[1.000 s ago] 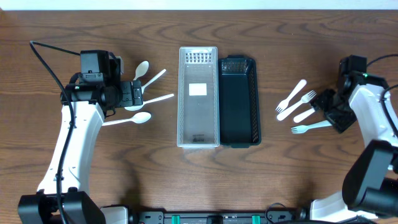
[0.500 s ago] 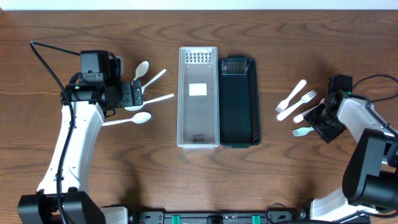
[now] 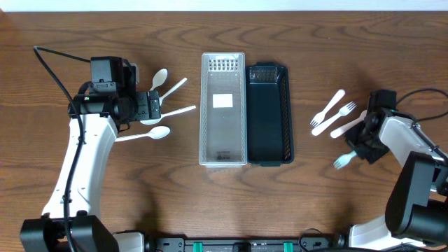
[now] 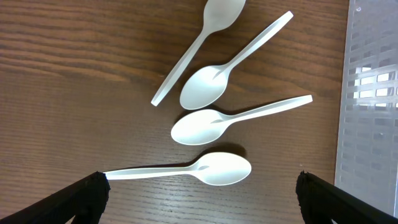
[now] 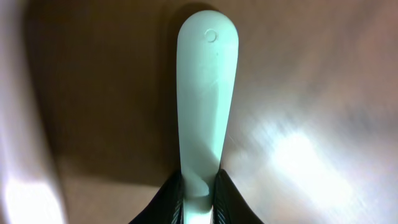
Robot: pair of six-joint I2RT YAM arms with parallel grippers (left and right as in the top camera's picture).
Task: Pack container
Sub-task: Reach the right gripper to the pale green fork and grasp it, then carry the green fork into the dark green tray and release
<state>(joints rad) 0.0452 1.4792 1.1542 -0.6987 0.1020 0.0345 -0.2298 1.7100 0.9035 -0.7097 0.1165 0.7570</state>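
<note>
While the left gripper [image 4: 200, 196] is held wide open above four white spoons [image 4: 199, 127] spread on the table [image 3: 84, 42] left of the trays, a pale fork [image 5: 204, 93] is clamped by its handle between the narrowed jaws of the right gripper [image 5: 200, 199]. In the overhead view the tines of this fork are seen pointing left and near, well right of the black basket [image 3: 268, 115]. Three more forks [image 3: 329, 112] are seen lying just far of it. The clear container [image 3: 223, 133] is set at the middle of the table, its right side touching the basket, and a white patch is seen inside it.
</note>
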